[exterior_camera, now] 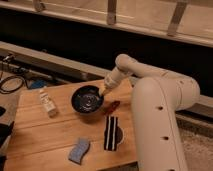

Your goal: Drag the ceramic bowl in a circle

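The ceramic bowl (87, 99) is round, shallow and glossy dark, with ring reflections inside. It sits near the middle back of the wooden table (35, 132). My gripper (102, 91) comes down from the white arm (160, 107) on the right and is at the bowl's right rim, touching or just inside it.
A small clear bottle (48, 103) stands left of the bowl. A red-handled tool (111, 107) lies just right of the bowl. A black-and-white striped object (112, 133) lies in front, a blue sponge (79, 150) near the front edge. Cables (10, 82) lie beyond the table's left.
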Controlling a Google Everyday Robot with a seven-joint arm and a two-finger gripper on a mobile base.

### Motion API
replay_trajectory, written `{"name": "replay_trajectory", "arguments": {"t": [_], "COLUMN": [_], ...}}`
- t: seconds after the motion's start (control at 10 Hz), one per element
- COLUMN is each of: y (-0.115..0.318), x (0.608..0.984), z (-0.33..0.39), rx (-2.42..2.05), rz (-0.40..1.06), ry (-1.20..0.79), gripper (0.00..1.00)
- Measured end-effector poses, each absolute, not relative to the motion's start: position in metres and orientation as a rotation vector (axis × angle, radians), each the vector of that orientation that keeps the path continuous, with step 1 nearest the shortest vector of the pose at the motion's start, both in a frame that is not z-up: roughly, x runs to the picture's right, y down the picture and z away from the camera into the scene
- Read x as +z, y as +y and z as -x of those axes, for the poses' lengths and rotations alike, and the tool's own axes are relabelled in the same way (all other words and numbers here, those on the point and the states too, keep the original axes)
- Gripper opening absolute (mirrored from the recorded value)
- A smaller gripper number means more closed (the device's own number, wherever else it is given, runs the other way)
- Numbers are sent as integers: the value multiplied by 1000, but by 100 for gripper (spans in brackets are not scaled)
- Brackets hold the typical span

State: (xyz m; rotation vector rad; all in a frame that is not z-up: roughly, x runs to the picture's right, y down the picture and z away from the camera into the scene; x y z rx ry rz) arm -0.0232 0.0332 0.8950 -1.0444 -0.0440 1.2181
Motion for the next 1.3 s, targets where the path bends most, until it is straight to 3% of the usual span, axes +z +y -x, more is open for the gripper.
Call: {"name": "replay_trajectory", "arguments": {"t": [0.7,1.0,1.1,1.3], "y": [83,73,62,46], "x": [858,856,861,875], "z": [58,114,131,153], "rx": [1073,935,913,920], "rz": [1112,1128,1122,1119], "ry": [-20,-74,-89,-87], "gripper": [4,4,8,27]}}
